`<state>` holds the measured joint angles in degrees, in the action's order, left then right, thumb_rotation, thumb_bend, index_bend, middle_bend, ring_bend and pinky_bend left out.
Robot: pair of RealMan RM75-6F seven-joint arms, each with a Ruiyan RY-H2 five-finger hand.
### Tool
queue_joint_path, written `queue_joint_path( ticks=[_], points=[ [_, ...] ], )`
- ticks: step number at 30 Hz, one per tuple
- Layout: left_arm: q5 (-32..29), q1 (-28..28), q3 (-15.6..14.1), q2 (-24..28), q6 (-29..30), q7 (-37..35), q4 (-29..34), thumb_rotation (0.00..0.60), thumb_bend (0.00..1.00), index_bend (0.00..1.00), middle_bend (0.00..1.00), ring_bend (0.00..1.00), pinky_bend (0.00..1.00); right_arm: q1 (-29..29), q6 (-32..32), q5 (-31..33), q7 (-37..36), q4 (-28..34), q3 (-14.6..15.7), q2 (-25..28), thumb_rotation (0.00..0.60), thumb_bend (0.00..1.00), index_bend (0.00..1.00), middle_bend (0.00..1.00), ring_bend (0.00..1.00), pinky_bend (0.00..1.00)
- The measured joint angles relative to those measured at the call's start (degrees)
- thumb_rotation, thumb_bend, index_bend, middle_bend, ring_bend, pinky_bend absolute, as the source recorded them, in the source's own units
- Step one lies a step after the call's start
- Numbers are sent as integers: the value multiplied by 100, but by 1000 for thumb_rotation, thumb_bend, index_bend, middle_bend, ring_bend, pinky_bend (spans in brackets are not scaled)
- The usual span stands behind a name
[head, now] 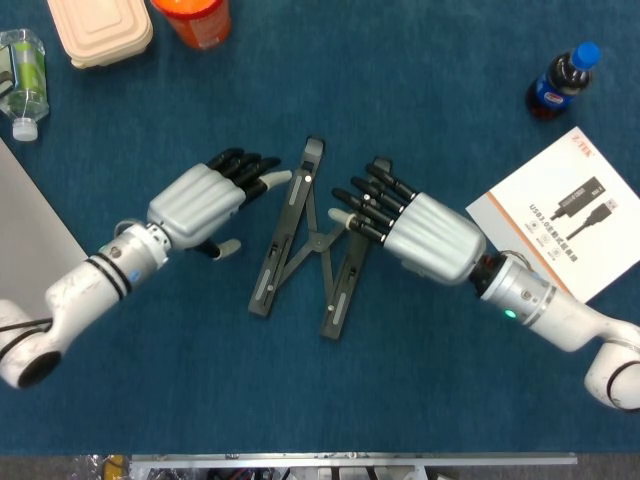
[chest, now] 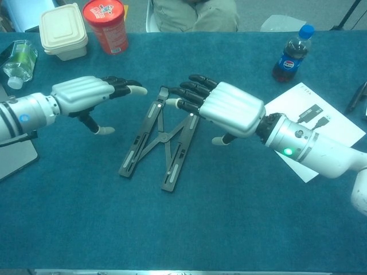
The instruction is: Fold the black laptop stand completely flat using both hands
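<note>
White leaflet [head: 568, 212] at right: small red brand mark in top corner, black cable drawing, lines of print, all too small to read; cola bottle [head: 560, 82]: blue label with red-white-blue round logo, Pepsi style, no letters legible; red canister [chest: 105, 24]: lid print unreadable

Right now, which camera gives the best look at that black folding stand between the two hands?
The head view: it looks straight down, so the laptop stand shows its whole crossed frame, with only the right hand over one bar's top. The chest view shows the stand slanted and foreshortened, its far end behind the right hand's fingers.
</note>
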<state>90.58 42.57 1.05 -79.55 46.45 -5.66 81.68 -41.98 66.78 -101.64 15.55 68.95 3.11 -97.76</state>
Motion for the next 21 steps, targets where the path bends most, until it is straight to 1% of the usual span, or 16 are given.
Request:
queue_joint_path(
  ticks=[7, 14, 21],
  points=[
    [-876, 86, 263, -367, -277, 600, -139, 600, 267, 0, 0, 0, 21, -64, 17, -203, 9, -274, 48, -198, 600, 50, 0, 0, 0, 0],
    [-1468, 100, 346, -610, -321, 1258, -194, 600, 267, 0, 0, 0, 7, -131, -21, -238, 13, -555, 0, -405, 600, 50, 0, 0, 0, 0],
    [-2104, 112, 398, -682, -377, 1704, -74, 600, 267, 0, 0, 0, 3, -186, -1, -288, -88, -881, -14, -556, 600, 49, 0, 0, 0, 0]
  ],
)
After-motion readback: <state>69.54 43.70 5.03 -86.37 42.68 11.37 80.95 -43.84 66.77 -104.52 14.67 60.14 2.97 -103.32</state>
